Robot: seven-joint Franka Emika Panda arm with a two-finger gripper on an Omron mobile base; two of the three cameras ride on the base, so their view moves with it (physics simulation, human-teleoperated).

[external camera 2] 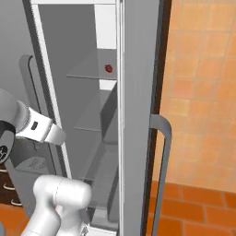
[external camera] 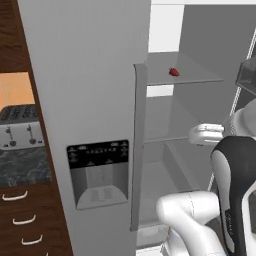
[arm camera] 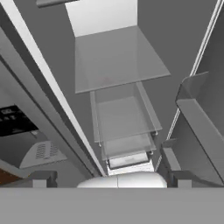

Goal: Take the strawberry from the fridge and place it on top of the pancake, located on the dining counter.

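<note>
Gripper (arm camera: 111,181) open, nothing held, aimed down into the fridge (external camera: 85,100) below the strawberry (external camera: 173,72) on its upper shelf (external camera: 195,75); reach step, so I'd raise and close in.

Ahead of me, the fridge's (external camera: 90,100) clear upper shelf (external camera: 195,75) carries the strawberry (external camera: 173,72), lying alone near its middle.

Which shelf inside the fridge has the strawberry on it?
The top clear shelf: the strawberry sits on it near the middle. The lower shelf beneath it carries nothing I can see.
</note>
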